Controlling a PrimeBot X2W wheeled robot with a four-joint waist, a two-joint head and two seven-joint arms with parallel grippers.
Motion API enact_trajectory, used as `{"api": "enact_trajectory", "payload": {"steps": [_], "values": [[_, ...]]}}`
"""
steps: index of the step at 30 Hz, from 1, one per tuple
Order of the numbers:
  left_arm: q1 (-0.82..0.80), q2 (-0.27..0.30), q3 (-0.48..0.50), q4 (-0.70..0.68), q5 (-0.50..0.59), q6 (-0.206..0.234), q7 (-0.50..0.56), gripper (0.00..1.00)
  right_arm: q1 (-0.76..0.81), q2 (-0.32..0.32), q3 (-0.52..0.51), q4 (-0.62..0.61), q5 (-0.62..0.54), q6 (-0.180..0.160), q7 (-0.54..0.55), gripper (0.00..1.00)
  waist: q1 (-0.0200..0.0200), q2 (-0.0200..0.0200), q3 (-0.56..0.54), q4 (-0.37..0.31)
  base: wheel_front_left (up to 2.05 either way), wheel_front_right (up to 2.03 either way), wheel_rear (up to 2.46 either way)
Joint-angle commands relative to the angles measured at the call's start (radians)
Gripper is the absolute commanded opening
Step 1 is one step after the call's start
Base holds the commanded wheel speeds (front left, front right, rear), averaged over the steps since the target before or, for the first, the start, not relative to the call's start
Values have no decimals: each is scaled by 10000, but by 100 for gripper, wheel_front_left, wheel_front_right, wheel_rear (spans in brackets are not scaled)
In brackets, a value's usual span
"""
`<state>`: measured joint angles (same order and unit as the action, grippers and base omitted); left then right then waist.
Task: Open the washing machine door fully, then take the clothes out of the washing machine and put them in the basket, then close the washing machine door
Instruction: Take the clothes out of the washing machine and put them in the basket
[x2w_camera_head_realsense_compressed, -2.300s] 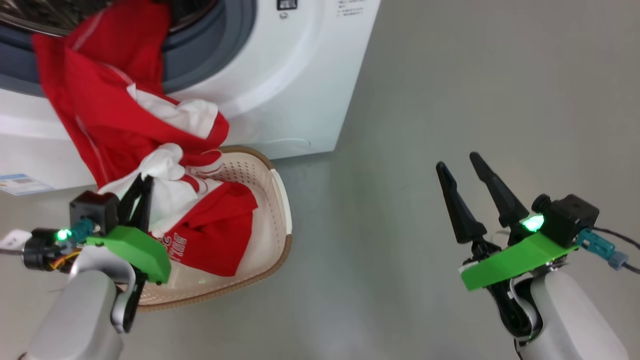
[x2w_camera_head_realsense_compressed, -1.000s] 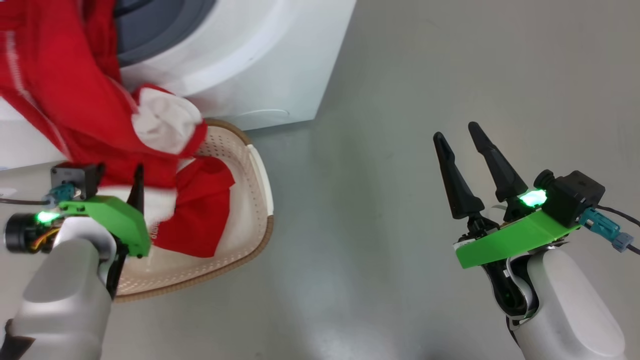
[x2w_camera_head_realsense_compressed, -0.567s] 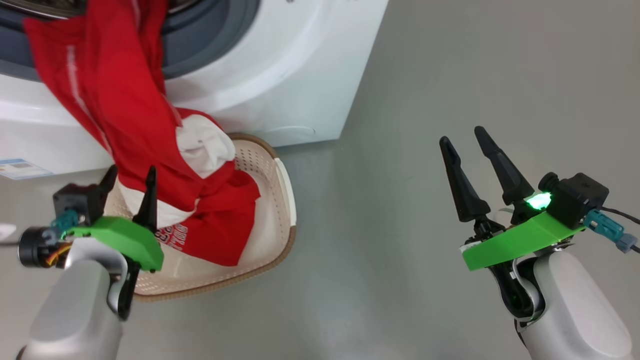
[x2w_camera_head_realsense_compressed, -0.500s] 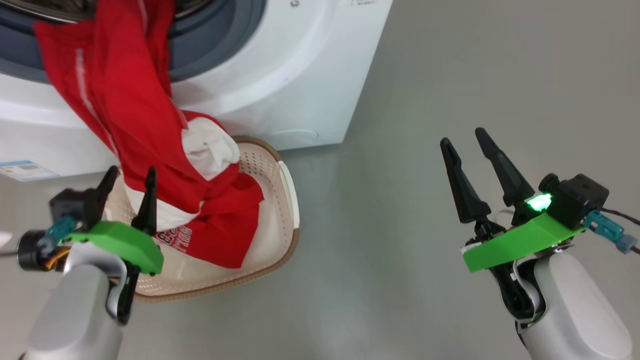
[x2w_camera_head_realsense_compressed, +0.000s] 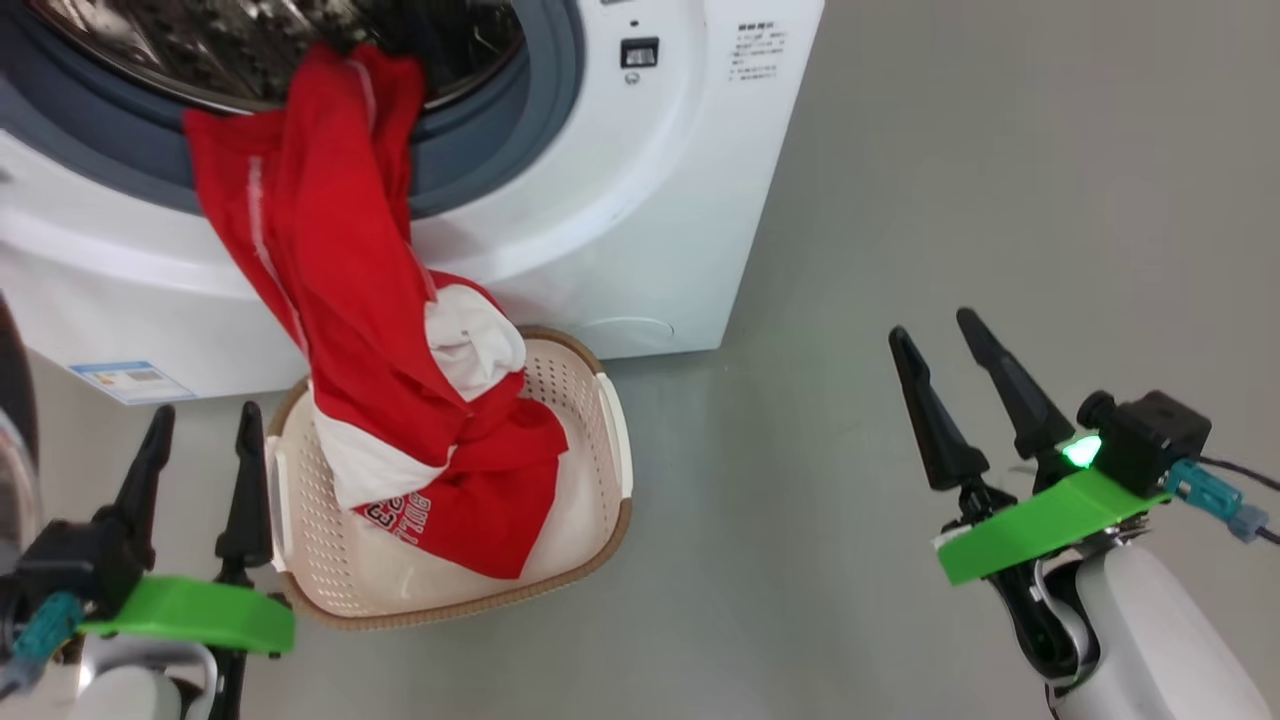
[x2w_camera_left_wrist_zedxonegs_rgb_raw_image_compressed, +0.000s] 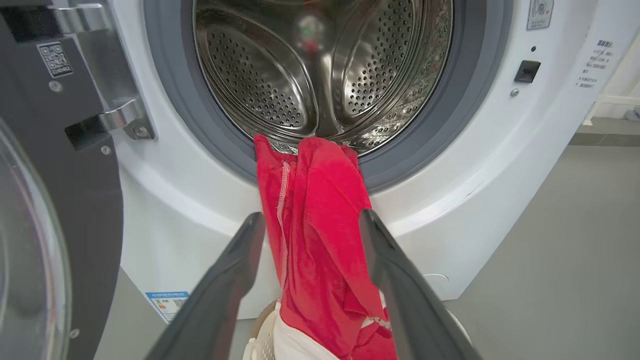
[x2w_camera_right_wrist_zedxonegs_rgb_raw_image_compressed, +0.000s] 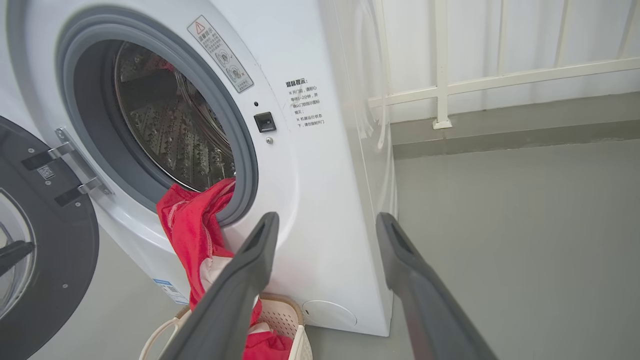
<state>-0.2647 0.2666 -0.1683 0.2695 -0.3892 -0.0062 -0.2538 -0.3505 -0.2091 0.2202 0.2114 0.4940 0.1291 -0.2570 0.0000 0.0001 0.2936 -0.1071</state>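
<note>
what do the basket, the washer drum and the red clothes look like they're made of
Basket: likely moulded plastic, matte cream, regular holes; the brown rim looks woven.
Washing machine drum: probably polished steel, with shiny reflections and perforations.
Clothes: soft fabric, matte red, draping in folds, stitching visible.

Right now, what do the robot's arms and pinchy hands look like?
The left gripper and right gripper each have two long, black, pointy fingers on a bright green plate. Beside the right one sits a small black camera box with a glowing green light and a teal cable plug. The forearm behind is smooth, rounded and pale grey.
</note>
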Motion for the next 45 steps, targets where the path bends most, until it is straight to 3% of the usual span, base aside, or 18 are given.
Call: {"api": "enact_trajectory", "payload": {"steps": [1, 11, 31, 38, 45], "values": [[240, 353, 451, -618, 103, 168, -79, 100, 291, -81, 208, -173, 38, 16, -48, 100, 0, -1, -267, 165, 0, 0, 0], [1373, 388, 681, -2197, -132, 559, 154, 100, 394, -140, 240, -218, 55, 16, -48, 100, 0, -1, -403, 260, 0, 0, 0], [1487, 430, 663, -2728, -310, 772, 318, 100, 359, -131, 244, -350, 51, 16, -48, 100, 0, -1, -193, 139, 0, 0, 0], [580, 404, 362, -1725, -602, 340, 737, 100, 218, -103, 227, -396, 12, 16, -48, 100, 0, -1, 78, 141, 0, 0, 0], [-1645, 294, -43, 949, -866, -448, 1129, 100, -70, 18, 306, -502, 12, 16, -48, 100, 0, -1, 515, -119, 0, 0, 0]]}}
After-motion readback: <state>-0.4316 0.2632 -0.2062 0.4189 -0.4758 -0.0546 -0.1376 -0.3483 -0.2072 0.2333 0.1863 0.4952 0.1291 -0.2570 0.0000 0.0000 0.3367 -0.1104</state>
